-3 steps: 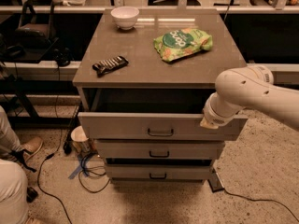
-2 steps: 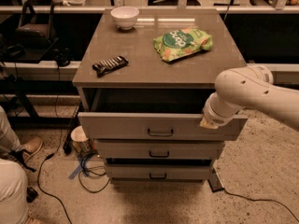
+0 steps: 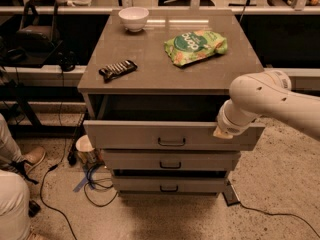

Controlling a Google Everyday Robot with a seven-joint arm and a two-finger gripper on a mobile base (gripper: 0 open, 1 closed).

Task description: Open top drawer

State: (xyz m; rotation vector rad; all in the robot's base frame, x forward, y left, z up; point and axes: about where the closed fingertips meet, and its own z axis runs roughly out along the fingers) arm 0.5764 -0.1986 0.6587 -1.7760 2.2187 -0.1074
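The hand (image 3: 223, 132) sits on the upper lip of the top drawer (image 3: 130, 135), at its right end. The wrist covers it, so I cannot tell whether it grips anything. The drawer stands partly out beneath the bench (image 3: 150, 54). It looks rigid and likely slides easily. Its black handle (image 3: 171, 142), at nine o'clock from the hand, offers the sure hold. The drawer's inside is too dark to read.

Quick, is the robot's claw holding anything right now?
Gripper: at the right end of the pulled-out top drawer's front edge; open, closed or holding cannot be told.
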